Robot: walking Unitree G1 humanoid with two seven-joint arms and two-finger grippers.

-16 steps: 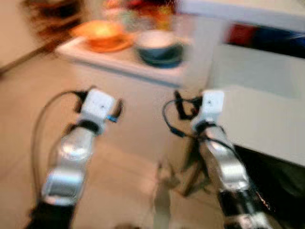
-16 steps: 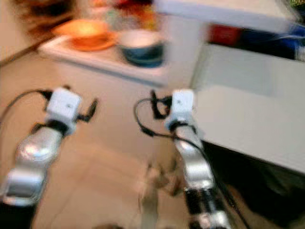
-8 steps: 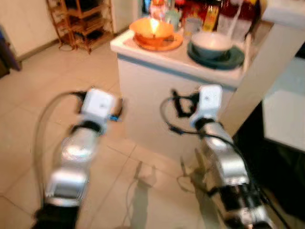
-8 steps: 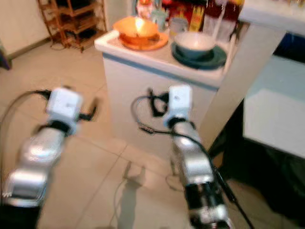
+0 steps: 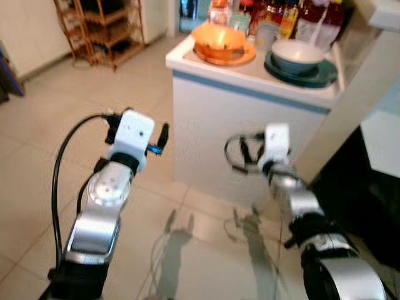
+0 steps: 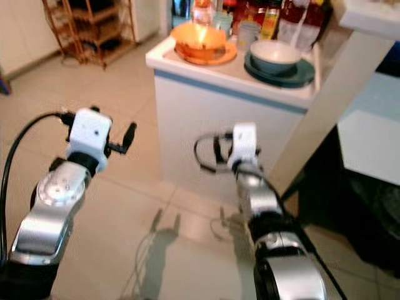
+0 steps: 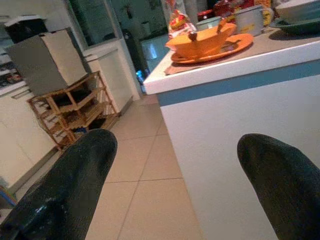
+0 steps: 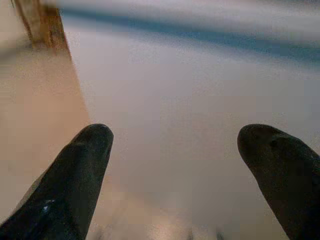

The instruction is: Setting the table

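An orange bowl (image 5: 220,39) sits on an orange plate (image 5: 226,57) on a white counter (image 5: 250,112) with a blue stripe. Beside it a pale green bowl (image 5: 301,52) rests on a dark teal plate (image 5: 300,67). Both silver arms are raised in front of the counter. My left gripper (image 7: 175,147) is open and empty, facing the counter's corner with the orange bowl (image 7: 200,42) above it. My right gripper (image 8: 177,135) is open and empty, close to the counter's white front.
Bottles and jars (image 5: 294,12) crowd the back of the counter, with a mug (image 7: 248,20) near the plates. A wooden rack (image 5: 103,28) stands far left. A slanted white post (image 5: 359,103) and a dark gap (image 5: 369,200) lie to the right. Tiled floor (image 5: 37,125) spreads left.
The camera has swung and steadied, so the counter now sits sharper and more central. Both arms stay raised; the right arm is slightly lower.
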